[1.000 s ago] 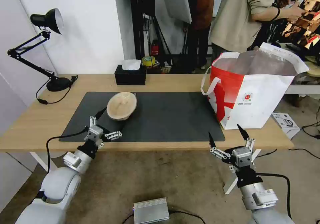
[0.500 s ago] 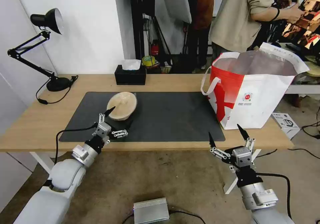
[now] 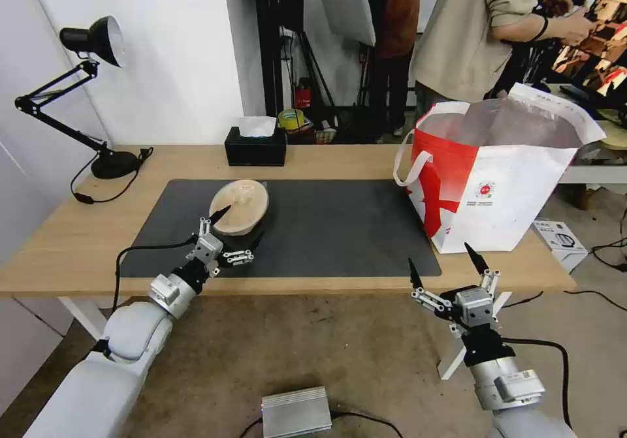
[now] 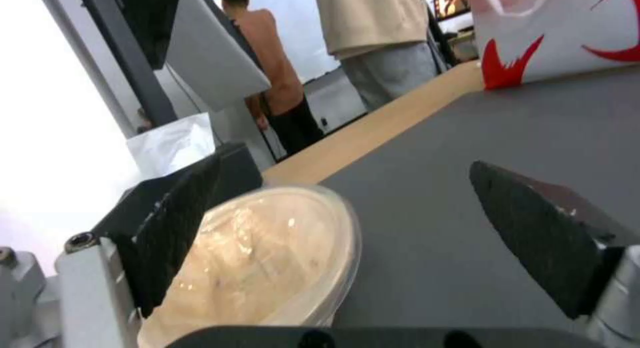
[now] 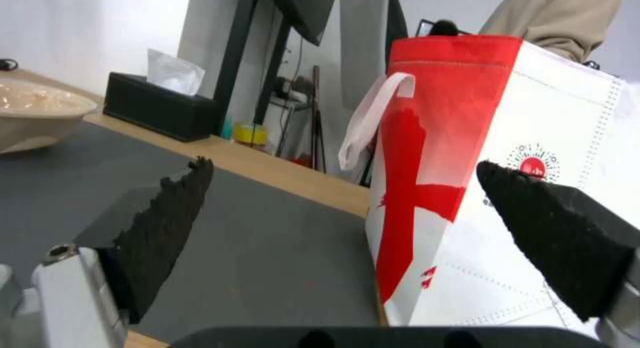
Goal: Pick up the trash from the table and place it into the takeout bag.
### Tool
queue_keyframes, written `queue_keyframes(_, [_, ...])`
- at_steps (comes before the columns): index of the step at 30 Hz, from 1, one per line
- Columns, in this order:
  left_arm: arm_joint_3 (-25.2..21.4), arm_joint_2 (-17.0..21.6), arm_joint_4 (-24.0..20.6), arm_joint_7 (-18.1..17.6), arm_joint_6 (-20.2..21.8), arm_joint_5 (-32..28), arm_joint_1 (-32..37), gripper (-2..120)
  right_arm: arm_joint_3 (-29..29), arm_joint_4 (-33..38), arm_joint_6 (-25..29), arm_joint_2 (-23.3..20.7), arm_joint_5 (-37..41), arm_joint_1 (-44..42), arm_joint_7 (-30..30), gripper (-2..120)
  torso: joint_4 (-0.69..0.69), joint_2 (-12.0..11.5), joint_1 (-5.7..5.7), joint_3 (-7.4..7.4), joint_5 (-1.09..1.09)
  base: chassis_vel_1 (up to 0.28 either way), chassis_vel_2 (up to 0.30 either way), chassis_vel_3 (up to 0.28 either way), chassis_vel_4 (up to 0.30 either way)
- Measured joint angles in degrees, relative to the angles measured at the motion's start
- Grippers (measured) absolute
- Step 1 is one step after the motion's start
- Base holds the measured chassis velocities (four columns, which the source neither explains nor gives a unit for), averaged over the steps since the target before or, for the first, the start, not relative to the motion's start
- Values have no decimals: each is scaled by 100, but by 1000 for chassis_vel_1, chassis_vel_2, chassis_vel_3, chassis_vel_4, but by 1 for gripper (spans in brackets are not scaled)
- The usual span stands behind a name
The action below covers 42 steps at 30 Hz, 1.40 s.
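Note:
One piece of trash, a tan paper bowl [image 3: 240, 206] under a clear lid, sits on the dark grey mat [image 3: 339, 229] of the table [image 3: 78, 235]. My left gripper [image 3: 239, 226] is open at the bowl's near side, one finger against its rim. In the left wrist view the bowl [image 4: 267, 258] lies partly between the open fingers [image 4: 173, 228]. The takeout bag [image 3: 503, 183] stands open at the table's right end. My right gripper [image 3: 441, 256] is open, raised just in front of the front edge, near the bag [image 5: 533, 138].
A black tissue box [image 3: 255, 145] stands at the back of the table and a black desk lamp [image 3: 98, 40] at the far left. On the floor are a silver box [image 3: 297, 412] and a white carton [image 3: 555, 239].
My left gripper has moved forward and right over the front edge to the bowl, its fingers now around the bowl's near side. The right arm has not moved.

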Motion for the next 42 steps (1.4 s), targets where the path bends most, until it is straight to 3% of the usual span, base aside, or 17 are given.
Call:
queue_keyframes(31, [330, -34, 684, 11, -144, 80, -376, 100, 0, 0, -1, 0, 0, 0, 0, 100, 0, 1, -1, 0, 0, 0, 0, 0, 0])
queue_keyframes(42, [92, 178, 754, 139, -244, -6, -204, 100, 0, 0, 0, 0, 0, 0, 0, 100, 0, 1, -1, 0, 0, 0, 0, 0, 0])
